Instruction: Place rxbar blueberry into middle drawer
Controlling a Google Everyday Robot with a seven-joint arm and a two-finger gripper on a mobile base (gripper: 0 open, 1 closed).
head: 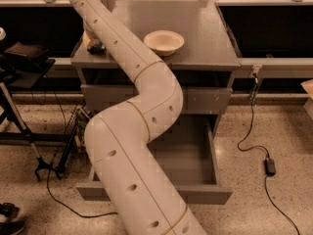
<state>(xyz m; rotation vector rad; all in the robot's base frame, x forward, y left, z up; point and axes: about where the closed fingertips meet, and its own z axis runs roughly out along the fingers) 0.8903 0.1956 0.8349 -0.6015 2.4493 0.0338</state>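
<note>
At the far left a dark tripod stand (19, 131) sits well apart from the work. Next to the right is the near-left corner of the grey cabinet top (205, 38), where the gripper (93, 40) is down low, mostly hidden behind its own white arm (146, 92). It seems to be there because a small dark shape lies on that corner, most likely the rxbar blueberry (97, 47). The shape lies just beside the gripper or touches it, and the gripper is closed, but whether it is already gripping the bar cannot be told. The bar looks still on the top, not lifted. Further right on the same top a pale bowl (164, 41) stands untouched, clear of the arm's path. Below, the middle drawer (190, 153) is pulled out toward the near side, apparently left that way so the bar can be dropped straight in. A black cable (254, 141) trails on the floor to the right
</note>
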